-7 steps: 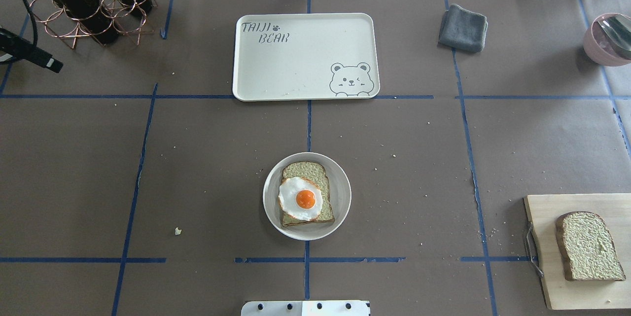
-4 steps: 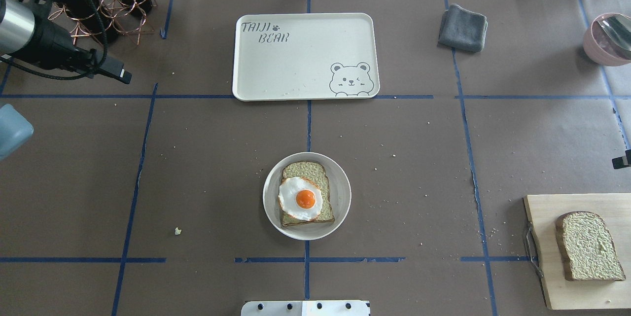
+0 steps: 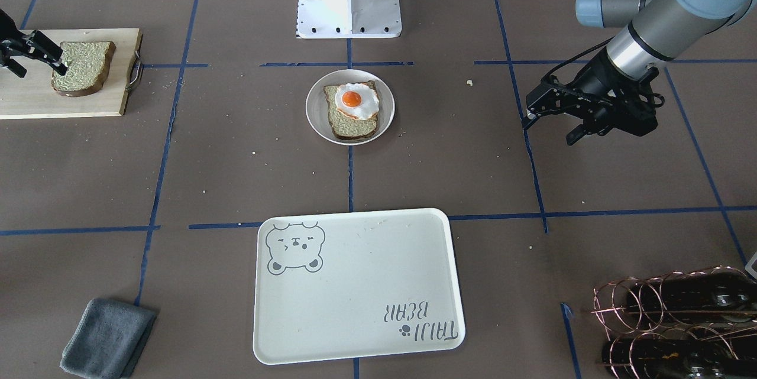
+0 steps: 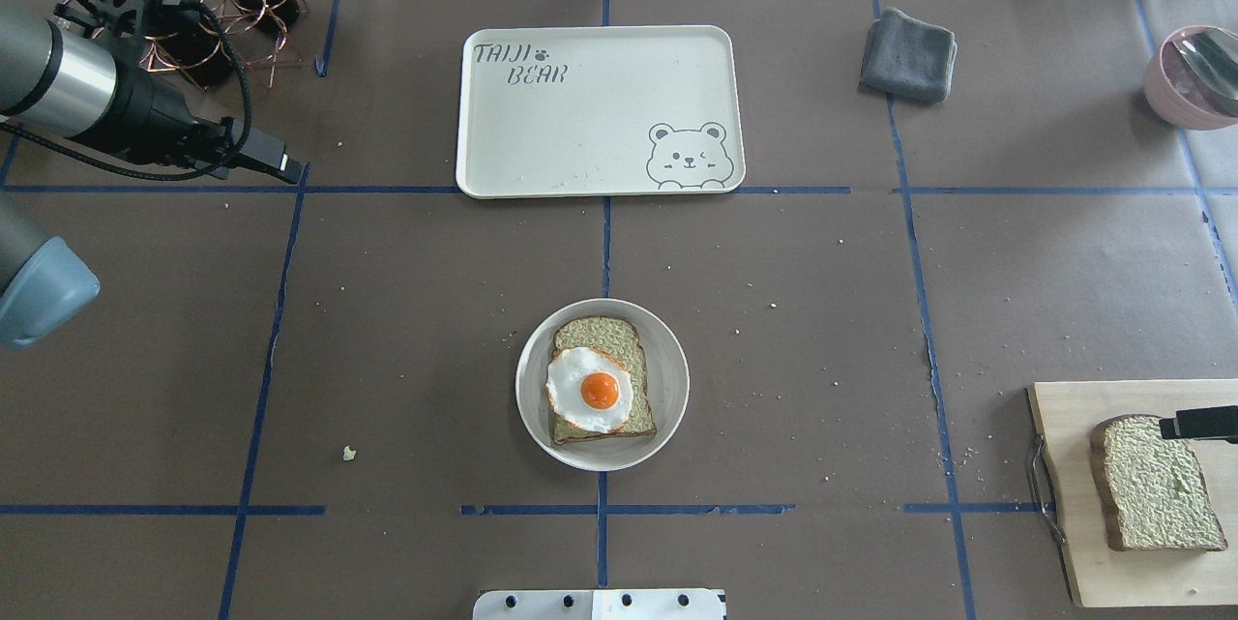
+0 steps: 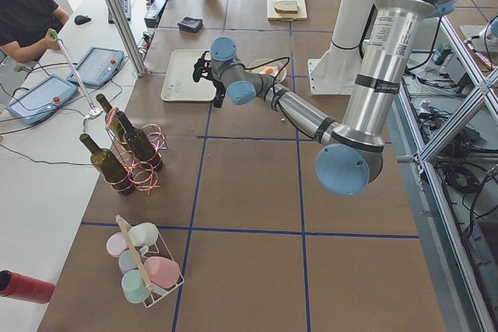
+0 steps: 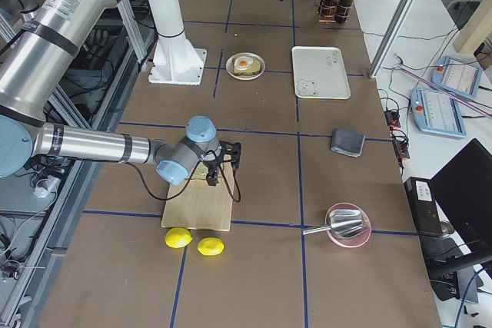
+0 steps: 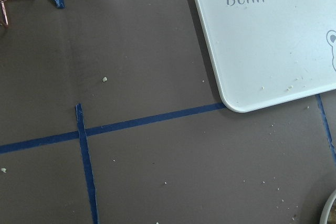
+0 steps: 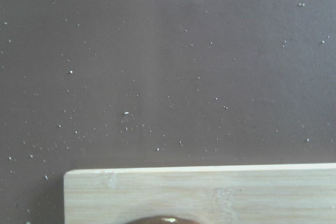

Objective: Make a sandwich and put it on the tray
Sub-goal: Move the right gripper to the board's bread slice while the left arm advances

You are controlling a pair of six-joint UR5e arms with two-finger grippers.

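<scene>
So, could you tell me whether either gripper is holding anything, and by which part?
Nothing is held: the left gripper hangs open over the table, and the right gripper is open beside the flat-lying bread slice.

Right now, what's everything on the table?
tray: one, cream, far centre.
plate: one, off-white, near centre.
plated bread slice: one, greenish-tan, on the plate.
fried egg: one, white, orange yolk, atop that slice.
cutting board: one, pale wood, near right.
loose bread slice: one, greenish-tan, on that board.
lemons: two, yellow, beside the board.
cloth: one, grey, right of tray.
bowl: one, pink, far right.
wine bottles: three, dark green, copper wire rack, far left.
cups: several, pastel, left end.
left gripper: one, black, open, left of the tray.
right gripper: one, black, open, over the loose slice.
</scene>
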